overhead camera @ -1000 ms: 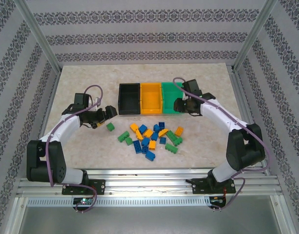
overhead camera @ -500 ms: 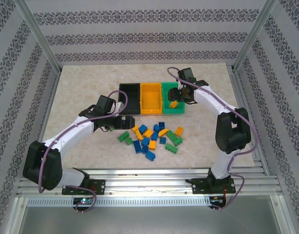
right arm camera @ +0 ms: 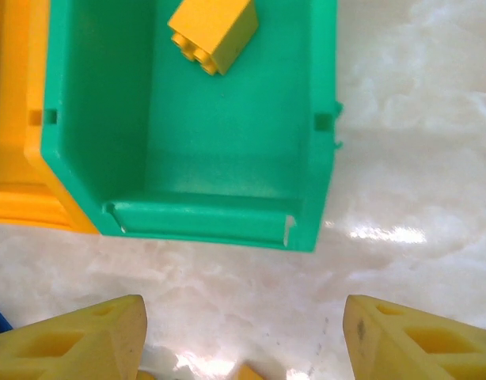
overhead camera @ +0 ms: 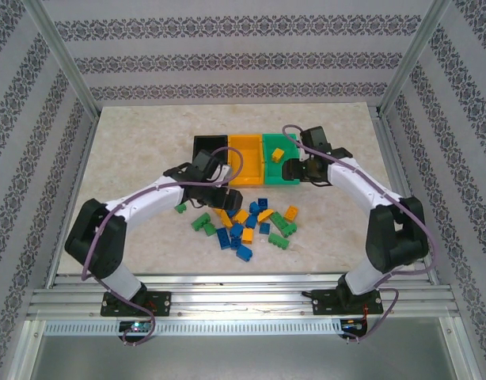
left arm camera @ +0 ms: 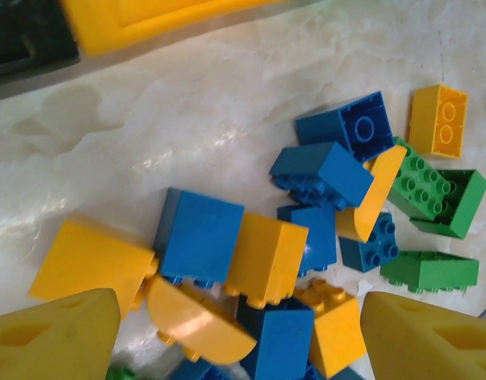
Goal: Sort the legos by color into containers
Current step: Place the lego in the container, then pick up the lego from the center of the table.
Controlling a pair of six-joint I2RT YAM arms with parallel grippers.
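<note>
Barely under way: just one yellow brick [right arm camera: 213,32] binned, lying in the green bin [right arm camera: 322,158] (an odd match of colours), with the orange bin [overhead camera: 244,158] and black bin [overhead camera: 205,146] seemingly bare. Loose just in front of the three bins: the legos [overhead camera: 247,223], perhaps nineteen, roughly six green, seven blue, six yellow, overlaps blurring the count. Left gripper [left arm camera: 243,336] spread wide over them, gripping nothing; right gripper [right arm camera: 247,340] likewise spread and bare, just short of the green bin.

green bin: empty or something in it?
Not empty. One yellow brick lies on the floor of the green bin; the rest of its floor is bare in the right wrist view.
</note>
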